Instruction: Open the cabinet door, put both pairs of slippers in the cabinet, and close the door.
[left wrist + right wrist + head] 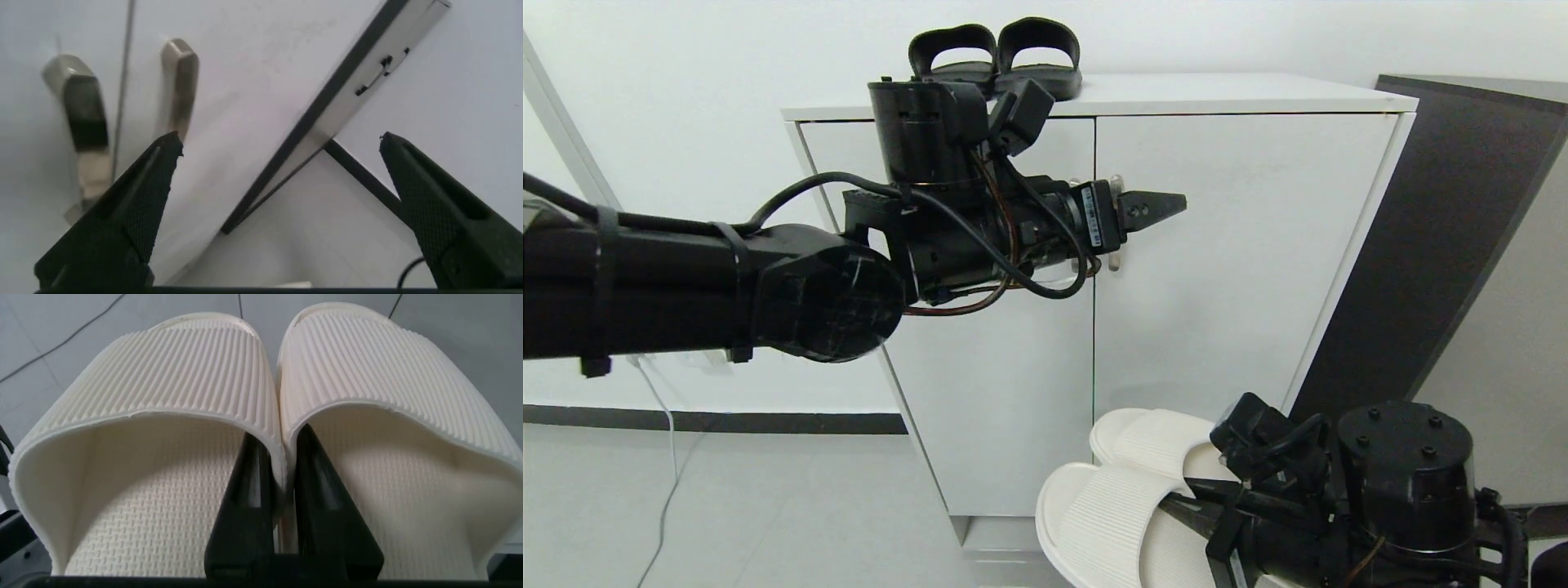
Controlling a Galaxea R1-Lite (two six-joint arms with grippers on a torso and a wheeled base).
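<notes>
Head: left gripper [1164,207] in front of the closed cabinet doors [1217,245], at handle height; black slippers [996,53] on top.
Left wrist: jaws spread, upright handle [178,90] just beside one finger.
Right wrist: right gripper [282,457] pinches the white slippers [163,416], low near-right.

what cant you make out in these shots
- Inside of the cabinet: head view, both doors are shut over it.
- Near ends of the black slippers: head view, the left arm stands in front.
- White slippers: head view, cut by the bottom edge, partly behind the right gripper.
- Door handles: head view, mostly behind the left gripper.
</notes>
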